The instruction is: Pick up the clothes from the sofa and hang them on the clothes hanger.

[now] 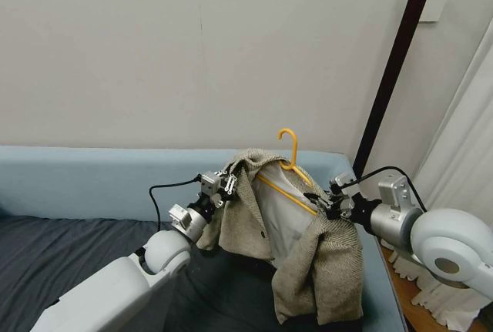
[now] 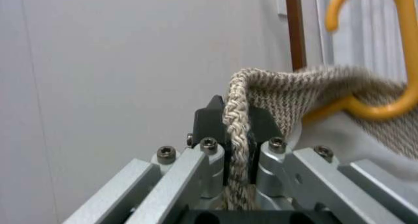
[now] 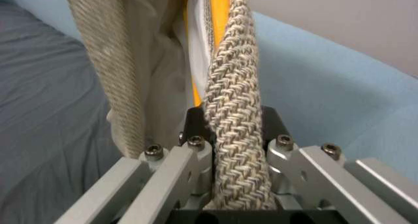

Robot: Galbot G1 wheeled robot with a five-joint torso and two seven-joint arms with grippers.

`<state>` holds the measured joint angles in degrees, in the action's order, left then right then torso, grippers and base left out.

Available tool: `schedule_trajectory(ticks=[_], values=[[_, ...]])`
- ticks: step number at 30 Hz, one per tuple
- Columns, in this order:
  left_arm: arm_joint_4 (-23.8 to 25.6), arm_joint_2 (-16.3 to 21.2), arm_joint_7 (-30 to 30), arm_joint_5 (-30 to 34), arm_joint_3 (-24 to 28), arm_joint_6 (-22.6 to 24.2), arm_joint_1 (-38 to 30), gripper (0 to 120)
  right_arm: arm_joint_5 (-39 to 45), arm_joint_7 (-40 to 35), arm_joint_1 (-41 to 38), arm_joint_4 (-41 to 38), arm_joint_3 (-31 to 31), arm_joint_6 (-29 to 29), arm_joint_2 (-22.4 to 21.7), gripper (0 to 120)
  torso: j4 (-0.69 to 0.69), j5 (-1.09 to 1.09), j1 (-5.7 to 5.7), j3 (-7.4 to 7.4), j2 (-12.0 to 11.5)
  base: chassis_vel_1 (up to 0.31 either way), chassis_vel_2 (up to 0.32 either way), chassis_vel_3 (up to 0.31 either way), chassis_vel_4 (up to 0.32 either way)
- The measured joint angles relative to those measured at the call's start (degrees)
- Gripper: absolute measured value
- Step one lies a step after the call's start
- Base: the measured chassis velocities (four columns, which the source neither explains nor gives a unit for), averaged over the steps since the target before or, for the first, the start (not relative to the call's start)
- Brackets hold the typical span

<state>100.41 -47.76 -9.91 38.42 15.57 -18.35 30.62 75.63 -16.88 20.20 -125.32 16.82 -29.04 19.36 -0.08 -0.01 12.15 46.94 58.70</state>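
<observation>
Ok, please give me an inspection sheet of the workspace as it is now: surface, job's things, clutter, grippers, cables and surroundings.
Surface: light blue sofa with a dark grey seat, below the held garment.
Job's things: beige herringbone jacket draped on an orange hanger, held up between the two arms.
Clutter: nothing seen.
Grippers: left gripper shut on one shoulder edge of the jacket; right gripper shut on the other shoulder edge.
Cables: black cable loops at the left wrist; second black cable arcs over the right wrist.
Surroundings: plain wall behind; dark rack post and white curtain on the robot's right.
</observation>
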Motion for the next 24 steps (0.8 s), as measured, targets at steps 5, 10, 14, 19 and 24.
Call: schedule_trajectory(ticks=[5,10,14,19,24], values=[[0.75,0.92,-1.35,1.38,-1.1,1.26,-1.86,2,0.36,0.02,-0.34,-0.4,0.2,-0.21,0.34,9,-0.01,0.0,0.0,0.0,0.0,0.0,0.0,0.0,0.0],[1.41,1.62,-1.45,1.08,-0.73,1.89,-2.65,2,1.48,-0.69,-1.12,-0.74,0.49,-0.64,1.04,9,-0.01,0.01,0.0,0.0,0.0,0.0,0.0,0.0,0.0],[3.31,2.78,1.25,-3.29,0.8,0.92,0.2,2,3.72,-1.51,-1.71,-0.76,-0.18,-1.17,1.11,9,0.0,0.01,0.0,0.0,0.0,0.0,0.0,0.0,0.0],[5.92,2.86,1.79,-5.24,3.52,0.4,3.76,2,5.84,-2.93,-2.87,-0.46,-1.08,-1.64,1.26,9,0.01,0.0,0.0,0.0,0.0,0.0,0.0,0.0,0.0],[6.23,2.27,0.9,-6.55,6.5,0.69,4.31,2,7.95,-5.21,-2.98,-0.63,-2.04,-2.13,1.34,9,-0.01,0.01,0.0,0.0,0.0,0.0,0.0,0.0,0.0]])
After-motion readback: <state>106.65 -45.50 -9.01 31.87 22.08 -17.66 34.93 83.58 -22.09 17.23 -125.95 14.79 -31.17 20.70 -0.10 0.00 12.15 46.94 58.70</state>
